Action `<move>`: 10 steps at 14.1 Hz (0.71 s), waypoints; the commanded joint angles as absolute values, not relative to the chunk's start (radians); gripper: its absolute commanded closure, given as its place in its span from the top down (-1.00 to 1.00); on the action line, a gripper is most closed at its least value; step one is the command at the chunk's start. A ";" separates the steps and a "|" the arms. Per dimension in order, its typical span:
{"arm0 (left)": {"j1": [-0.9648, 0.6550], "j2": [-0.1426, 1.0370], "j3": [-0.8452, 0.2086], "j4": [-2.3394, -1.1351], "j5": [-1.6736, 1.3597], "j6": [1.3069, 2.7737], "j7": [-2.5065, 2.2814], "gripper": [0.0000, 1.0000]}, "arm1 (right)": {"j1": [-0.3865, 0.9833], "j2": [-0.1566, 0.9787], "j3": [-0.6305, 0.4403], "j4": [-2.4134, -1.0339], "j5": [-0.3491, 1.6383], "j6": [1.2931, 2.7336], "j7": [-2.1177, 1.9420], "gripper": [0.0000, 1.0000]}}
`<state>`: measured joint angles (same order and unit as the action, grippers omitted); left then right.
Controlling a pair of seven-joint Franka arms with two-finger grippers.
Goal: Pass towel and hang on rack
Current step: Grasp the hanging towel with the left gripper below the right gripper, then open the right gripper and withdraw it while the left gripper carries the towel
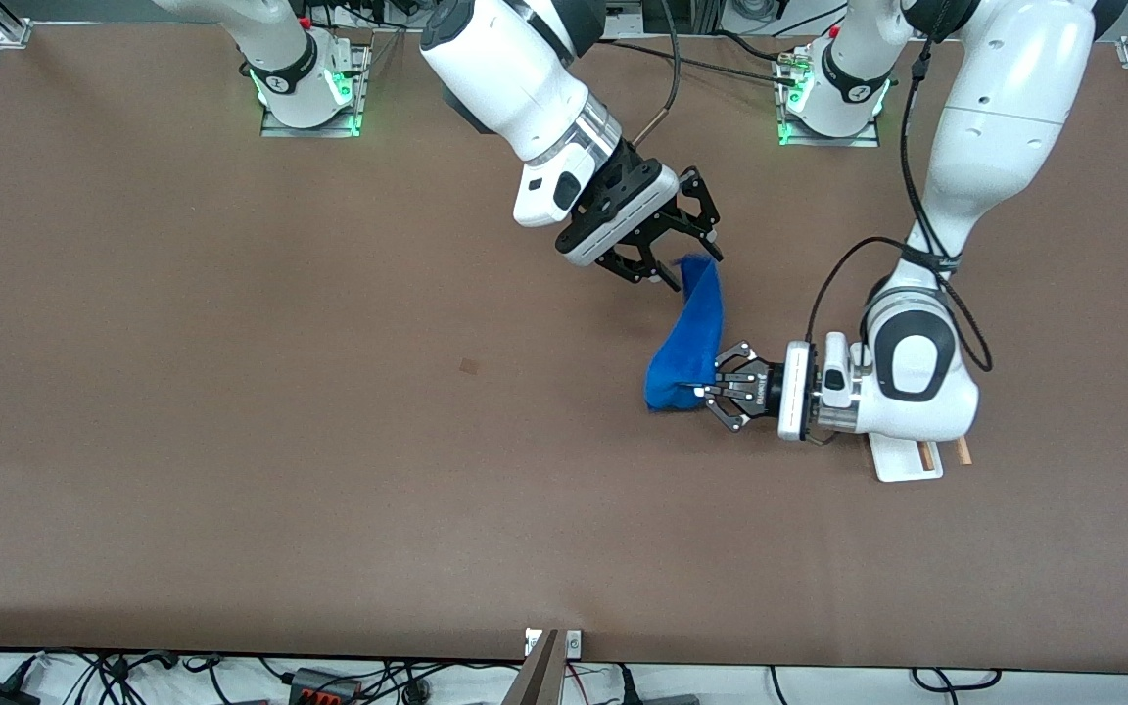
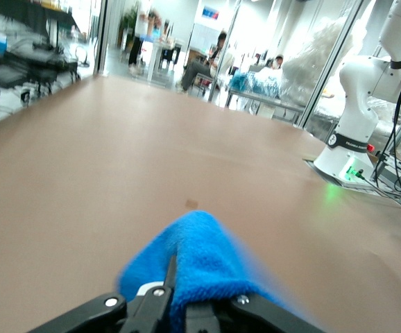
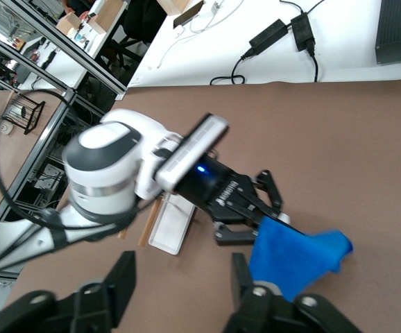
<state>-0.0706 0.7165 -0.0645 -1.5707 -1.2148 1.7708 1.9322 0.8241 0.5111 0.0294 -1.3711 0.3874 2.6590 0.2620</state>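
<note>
Left gripper [image 1: 711,390] was clamped on the towel's [image 1: 689,343] lower end, over mid-table. Right gripper [image 1: 686,257] hung over the towel's upper tip, fingers spread, gripping nothing. Rack [image 1: 907,457] sat mostly hidden under the left wrist, toward the left arm's end. Table [image 1: 231,392] had wide bare room toward the right arm's end.

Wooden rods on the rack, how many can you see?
2, side by side on the rack, toward the left arm's end of the table. The left arm covers most of the rods; more may be hidden.
</note>
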 commanded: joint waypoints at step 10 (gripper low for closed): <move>0.073 0.532 -0.063 -1.462 -0.520 1.612 1.479 -0.99 | 0.775 0.494 -0.262 -1.342 0.144 1.996 0.242 1.00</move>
<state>0.0435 0.5286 -0.0598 -1.4954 -0.5891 1.6675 1.5311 0.7765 0.5007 -0.2227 -1.3502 0.1639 2.0889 0.2475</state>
